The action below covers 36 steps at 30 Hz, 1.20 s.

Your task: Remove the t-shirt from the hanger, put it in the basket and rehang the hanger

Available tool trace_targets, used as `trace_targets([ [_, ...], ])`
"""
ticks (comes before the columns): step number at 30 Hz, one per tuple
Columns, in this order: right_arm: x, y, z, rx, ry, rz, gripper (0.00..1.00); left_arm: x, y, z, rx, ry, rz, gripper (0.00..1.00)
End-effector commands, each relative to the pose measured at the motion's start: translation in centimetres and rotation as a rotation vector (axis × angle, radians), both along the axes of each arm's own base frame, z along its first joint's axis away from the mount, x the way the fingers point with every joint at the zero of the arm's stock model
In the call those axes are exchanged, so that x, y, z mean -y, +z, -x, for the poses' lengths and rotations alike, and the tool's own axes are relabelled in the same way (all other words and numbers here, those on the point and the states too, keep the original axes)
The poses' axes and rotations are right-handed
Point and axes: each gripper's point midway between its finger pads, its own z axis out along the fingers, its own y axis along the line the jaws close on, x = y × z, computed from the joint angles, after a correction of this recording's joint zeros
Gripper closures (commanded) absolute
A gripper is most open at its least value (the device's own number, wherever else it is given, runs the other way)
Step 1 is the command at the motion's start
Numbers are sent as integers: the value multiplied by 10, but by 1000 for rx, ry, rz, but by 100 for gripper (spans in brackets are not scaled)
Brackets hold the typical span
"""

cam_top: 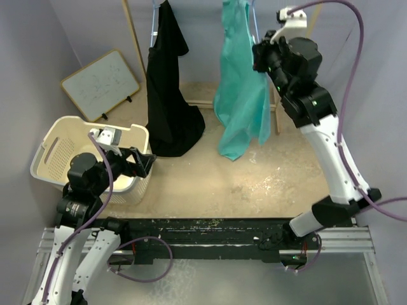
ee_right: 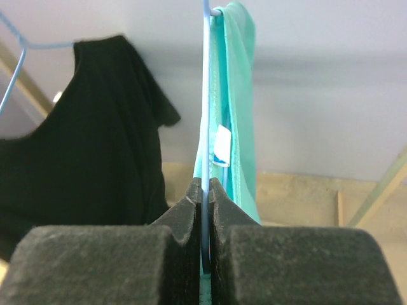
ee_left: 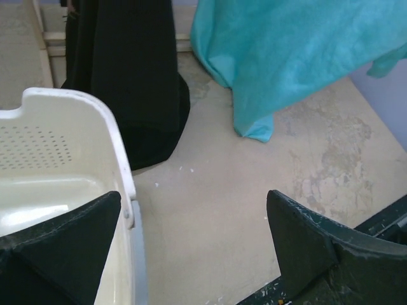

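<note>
A teal t-shirt (cam_top: 240, 89) hangs on a thin blue wire hanger (ee_right: 206, 95) at the upper middle, its hem near the floor. My right gripper (cam_top: 259, 56) is raised beside the shirt's right shoulder. In the right wrist view it (ee_right: 205, 190) is shut on the hanger's blue wire, with the teal shirt (ee_right: 236, 114) just right of the wire. My left gripper (cam_top: 145, 162) is open and empty, low at the left over the basket's right rim; its fingers (ee_left: 305, 241) show wide apart. The teal shirt's hem (ee_left: 286, 57) lies ahead of it.
A black t-shirt (cam_top: 168, 89) hangs on another hanger left of the teal one. A white laundry basket (cam_top: 57, 149) stands at the left under my left gripper. A small whiteboard (cam_top: 102, 84) leans on the back wall. Wooden rack poles (cam_top: 135, 35) stand behind the clothes.
</note>
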Motion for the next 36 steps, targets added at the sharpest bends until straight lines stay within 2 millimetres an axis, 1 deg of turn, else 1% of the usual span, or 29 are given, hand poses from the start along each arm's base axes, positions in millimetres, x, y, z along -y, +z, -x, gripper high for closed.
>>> trace_targets([
  [1, 2, -2, 64, 0, 158, -9, 100, 27, 35, 12, 149, -180, 53, 1],
  [2, 1, -12, 77, -16, 200, 3, 100, 36, 43, 18, 178, -247, 72, 1],
  [3, 2, -16, 97, -16, 246, 7, 100, 43, 53, 22, 214, -295, 87, 1],
  [4, 3, -23, 111, -23, 281, 7, 100, 49, 65, 26, 252, -339, 105, 2],
  [6, 2, -34, 141, -25, 364, 6, 100, 59, 91, 31, 328, -413, 130, 9],
  [7, 2, -39, 155, -29, 404, 4, 100, 63, 106, 33, 378, -453, 132, 11],
  [8, 0, -42, 170, -31, 450, 2, 100, 67, 118, 35, 399, -486, 131, 13],
  [11, -12, -53, 219, -65, 645, 7, 100, 81, 150, 34, 459, -602, 123, 12],
  [13, -18, -62, 247, -86, 759, 7, 100, 91, 168, 32, 474, -696, 128, 11],
  [15, -21, -73, 269, -110, 846, 1, 100, 101, 185, 26, 480, -775, 150, 9],
  [17, -22, -84, 286, -128, 899, -10, 100, 106, 199, 24, 508, -836, 166, 8],
  [18, -20, -92, 292, -142, 911, -13, 100, 108, 205, 23, 519, -857, 170, 8],
  [21, -19, -108, 300, -184, 921, -27, 100, 112, 221, 26, 565, -931, 152, 8],
  [23, -20, -116, 303, -205, 937, -33, 100, 116, 227, 37, 573, -1010, 164, 6],
  [25, -23, -119, 309, -211, 977, -41, 100, 121, 227, 49, 587, -1105, 174, 5],
  [27, -25, -119, 311, -207, 995, -47, 100, 128, 220, 56, 573, -1184, 182, 4],
  [29, -26, -117, 311, -201, 1001, -50, 100, 137, 208, 58, 526, -1248, 190, 4],
  [32, -29, -115, 309, -198, 1011, -50, 100, 148, 191, 55, 457, -1284, 216, 6],
  [36, -32, -111, 304, -189, 1018, -53, 100, 157, 176, 46, 390, -1282, 237, 9],
])
